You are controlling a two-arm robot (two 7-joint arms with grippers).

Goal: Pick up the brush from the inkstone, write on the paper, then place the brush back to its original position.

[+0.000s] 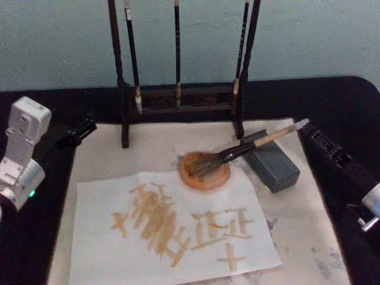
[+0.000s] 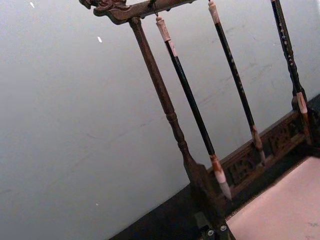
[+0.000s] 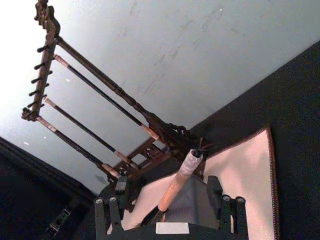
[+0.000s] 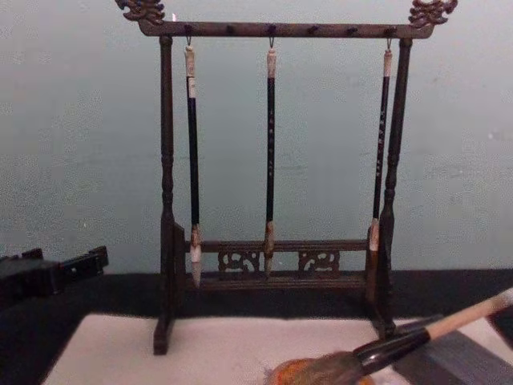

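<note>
brush [image 1: 249,148]: it lies slanted, with its bristles down in the inkstone [image 1: 208,185]. The handle rises to the right and rests on a grey block [image 1: 279,169] just right of the inkstone. Its pale end sticks out past the block, on the side away from the inkstone.
inkstone: it sits on the mat [image 1: 314,237], right at the far edge of the paper [image 1: 95,237].
paper: it lies flat on the mat, nearer to me than the inkstone, with tan strokes written across its middle.
my right gripper [image 3: 167,199]: it is right of the inkstone, past the block, at the handle end of the brush. Its jaws are spread. In my right wrist view the handle runs up between them and touches neither side.
my left gripper [image 1: 80,129]: it is well left of the inkstone, low over the black counter [image 1: 356,107], beside the mat's far left corner. Its jaws are spread.
rack [image 4: 272,277]: it stands upright behind the inkstone, its feet on the mat's far edge.
thin brushes [image 4: 270,144]: three hang tip-down from the rack's top bar, well apart from each other.
</note>
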